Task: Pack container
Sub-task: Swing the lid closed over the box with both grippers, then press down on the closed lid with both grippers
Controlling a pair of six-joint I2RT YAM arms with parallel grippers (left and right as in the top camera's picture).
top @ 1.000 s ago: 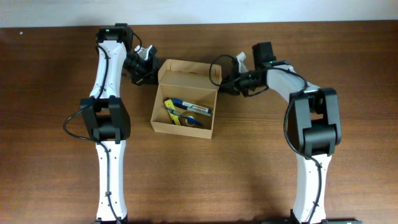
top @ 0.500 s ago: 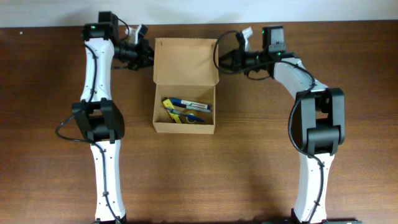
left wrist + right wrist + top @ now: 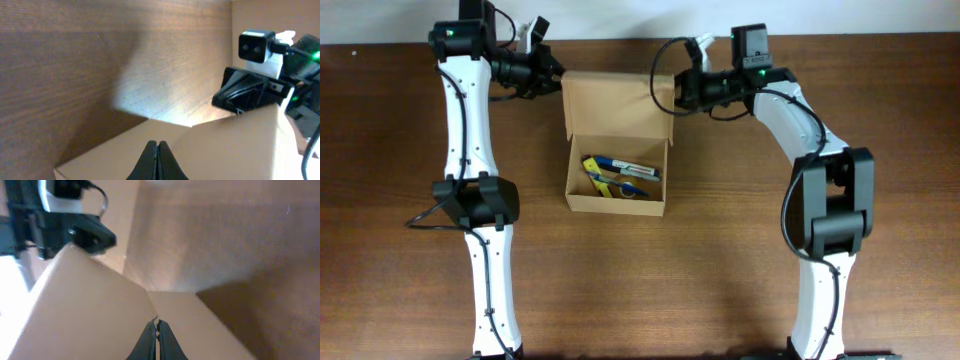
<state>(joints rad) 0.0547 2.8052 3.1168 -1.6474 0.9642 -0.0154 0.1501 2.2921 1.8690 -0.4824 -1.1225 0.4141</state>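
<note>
The container (image 3: 616, 205) is a tan cardboard box in the middle of the table, open, with blue and yellow pens (image 3: 618, 174) inside. Its lid flap (image 3: 615, 104) stands swung back toward the far edge. My left gripper (image 3: 557, 79) is shut against the flap's left corner and my right gripper (image 3: 668, 92) is shut against its right corner. In the left wrist view the closed jaws (image 3: 157, 146) push against the tan flap (image 3: 225, 145). In the right wrist view the closed jaws (image 3: 156, 325) push against the flap (image 3: 90, 305).
The brown wooden table (image 3: 880, 200) runs wide on both sides of the box. Its far edge (image 3: 620, 40) lies close behind both grippers. Both arms reach in from the near side, left (image 3: 470, 190) and right (image 3: 830, 200).
Both grippers have moved toward the table's far edge, and the lid flap between them has swung up from behind the box. The box body has stayed put.
</note>
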